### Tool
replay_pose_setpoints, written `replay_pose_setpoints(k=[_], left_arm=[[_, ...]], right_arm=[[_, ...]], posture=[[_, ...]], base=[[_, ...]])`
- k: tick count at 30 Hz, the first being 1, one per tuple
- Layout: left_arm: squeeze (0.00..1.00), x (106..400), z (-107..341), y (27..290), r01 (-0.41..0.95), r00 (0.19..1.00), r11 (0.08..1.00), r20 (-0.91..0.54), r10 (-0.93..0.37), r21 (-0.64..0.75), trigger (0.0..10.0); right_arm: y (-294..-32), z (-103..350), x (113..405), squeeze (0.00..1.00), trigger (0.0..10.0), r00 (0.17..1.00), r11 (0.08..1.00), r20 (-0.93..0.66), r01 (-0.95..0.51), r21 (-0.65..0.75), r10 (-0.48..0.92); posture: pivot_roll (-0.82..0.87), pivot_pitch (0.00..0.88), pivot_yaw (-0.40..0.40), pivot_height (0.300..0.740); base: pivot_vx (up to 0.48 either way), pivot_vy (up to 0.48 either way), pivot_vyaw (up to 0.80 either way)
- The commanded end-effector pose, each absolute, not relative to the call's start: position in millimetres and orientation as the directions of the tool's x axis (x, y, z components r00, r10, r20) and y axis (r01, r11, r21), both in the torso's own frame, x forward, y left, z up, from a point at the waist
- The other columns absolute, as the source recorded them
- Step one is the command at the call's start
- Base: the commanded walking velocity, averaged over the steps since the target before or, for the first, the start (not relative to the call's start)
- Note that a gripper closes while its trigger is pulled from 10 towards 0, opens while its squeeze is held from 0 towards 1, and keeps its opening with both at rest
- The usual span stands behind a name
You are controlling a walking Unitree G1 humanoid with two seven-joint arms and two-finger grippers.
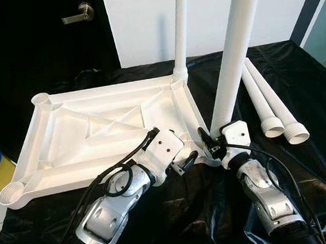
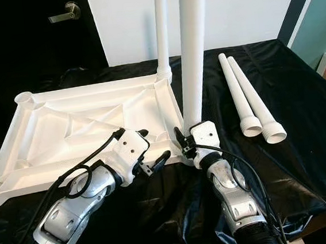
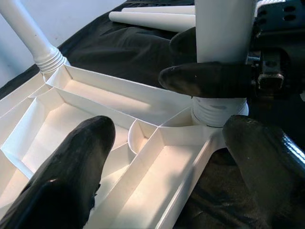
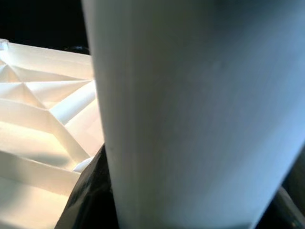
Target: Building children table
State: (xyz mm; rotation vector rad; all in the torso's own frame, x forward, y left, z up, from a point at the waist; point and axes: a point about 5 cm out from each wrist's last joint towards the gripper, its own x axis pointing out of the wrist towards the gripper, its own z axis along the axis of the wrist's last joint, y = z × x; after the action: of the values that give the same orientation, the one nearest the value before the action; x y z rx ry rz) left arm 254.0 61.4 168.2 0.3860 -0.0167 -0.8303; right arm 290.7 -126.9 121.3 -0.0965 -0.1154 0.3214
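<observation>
Inverted white tabletop (image 1: 94, 126) lay on the black cloth (image 1: 298, 86), one leg (image 1: 180, 28) already upright in its far corner socket. The second leg (image 1: 233, 46) stood in the near right corner, clasped low by the right gripper (image 1: 211, 143). The left gripper (image 1: 178, 155), fingers spread wide, hovered over the rim beside it. Good seating probably called for a vertical leg and a steadied frame. Two spare legs (image 1: 271, 103) lay near, to the right

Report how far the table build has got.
Done: one white plastic leg stands in the far corner of the upturned white tabletop. In hand: the right gripper holds a second leg upright at the near corner; the left gripper is open over the tabletop's edge. Left: two loose legs on the black cloth.
</observation>
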Motion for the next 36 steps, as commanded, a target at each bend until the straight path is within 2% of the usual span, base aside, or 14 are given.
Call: replay_pose_setpoints(k=[1,10,21,28,36], left_arm=[[0.00,246,168,55,0.814,0.554,0.481,-0.185,-0.812,0.325,10.0],[0.00,245,168,55,0.813,0.554,0.480,-0.184,-0.812,0.329,10.0],[0.00,244,169,54,0.815,0.549,0.474,-0.183,-0.815,0.333,10.0],[0.00,245,168,53,0.811,0.551,0.472,-0.181,-0.815,0.346,10.0],[0.00,244,167,53,0.813,0.548,0.469,-0.182,-0.816,0.346,10.0]], right_arm=[[-130,90,287,0.00,10.0,0.951,0.953,-0.088,-0.300,-0.038,0.296],[-133,80,287,0.00,10.0,0.954,0.968,-0.167,-0.247,0.039,0.250],[-137,74,283,0.00,10.0,0.952,0.972,-0.193,-0.234,0.039,0.237],[-130,84,274,0.00,10.0,0.947,0.945,-0.073,-0.318,-0.078,0.313],[-126,85,268,0.00,10.0,0.932,0.928,-0.041,-0.363,-0.090,0.360]], posture=[[0.00,0.063,0.015,0.740],[0.00,0.064,0.015,0.740],[0.00,0.063,0.015,0.740],[-0.01,0.055,0.017,0.740],[-0.01,0.053,0.014,0.740]], base=[[0.000,0.000,0.00],[0.000,0.000,0.00],[0.000,0.000,0.00],[0.000,0.000,0.00],[0.000,0.000,0.00]])
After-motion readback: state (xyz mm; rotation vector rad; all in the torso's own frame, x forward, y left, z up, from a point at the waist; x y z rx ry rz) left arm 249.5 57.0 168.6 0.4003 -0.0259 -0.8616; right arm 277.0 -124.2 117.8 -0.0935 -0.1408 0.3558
